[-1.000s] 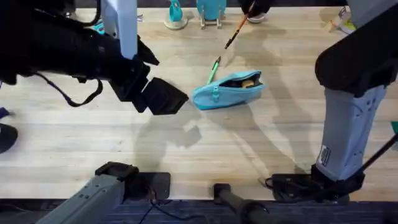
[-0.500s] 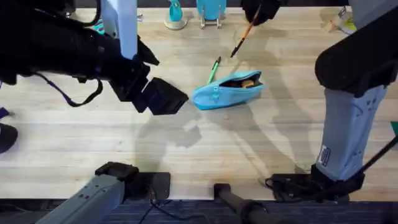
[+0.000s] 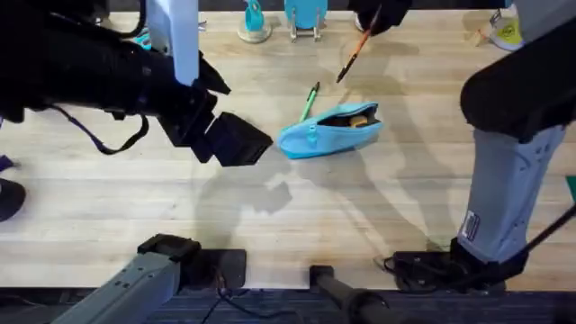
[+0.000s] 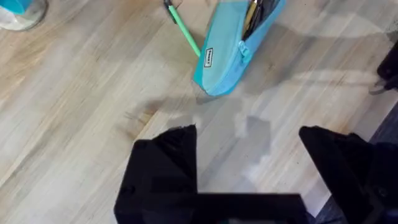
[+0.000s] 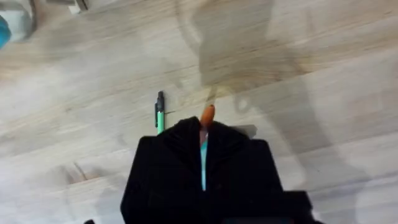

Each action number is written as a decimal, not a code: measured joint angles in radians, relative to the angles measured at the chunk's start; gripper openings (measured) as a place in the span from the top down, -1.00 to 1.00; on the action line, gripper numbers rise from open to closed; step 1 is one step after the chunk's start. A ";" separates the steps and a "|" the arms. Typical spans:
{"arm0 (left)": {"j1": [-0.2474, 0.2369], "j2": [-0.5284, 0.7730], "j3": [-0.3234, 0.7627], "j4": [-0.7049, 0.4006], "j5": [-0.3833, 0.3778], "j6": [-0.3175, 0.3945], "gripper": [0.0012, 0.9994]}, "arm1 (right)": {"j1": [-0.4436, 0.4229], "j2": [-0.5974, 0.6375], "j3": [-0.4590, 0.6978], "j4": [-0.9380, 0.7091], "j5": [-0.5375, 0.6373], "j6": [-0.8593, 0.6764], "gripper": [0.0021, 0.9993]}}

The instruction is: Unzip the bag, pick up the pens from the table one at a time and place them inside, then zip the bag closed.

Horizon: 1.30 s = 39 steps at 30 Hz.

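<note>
Overhead, the right gripper [image 3: 376, 16] carried the slim orange pen [image 3: 352, 52] above the unzipped light blue fabric pouch [image 3: 329, 130] on the pale wooden table [image 3: 270, 225]; lowering it inside looked next. The left wrist view showed the left gripper [image 4: 249, 158] spread, empty, beside the pouch. The right wrist view showed fingers clamped on the pen, the slim green pen [image 5: 160, 115] lying below.

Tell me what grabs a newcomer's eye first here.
The orange pen hangs above the far table, pinched in the right end effector. Nearer, the light blue pouch lies unzipped, a green pen beside it. The left end effector hovers open nearby.
</note>
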 joint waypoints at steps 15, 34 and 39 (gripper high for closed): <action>0.000 0.000 0.000 0.000 0.000 0.000 -0.99 | 0.030 -0.440 -0.422 0.067 0.094 0.164 0.94; 0.000 0.000 0.000 0.000 0.000 0.000 -0.99 | 0.030 -0.896 -1.225 0.493 -0.105 0.485 0.94; 0.000 0.000 0.000 0.000 0.000 0.000 -0.99 | 0.030 -0.898 -1.298 0.510 -0.132 0.554 0.94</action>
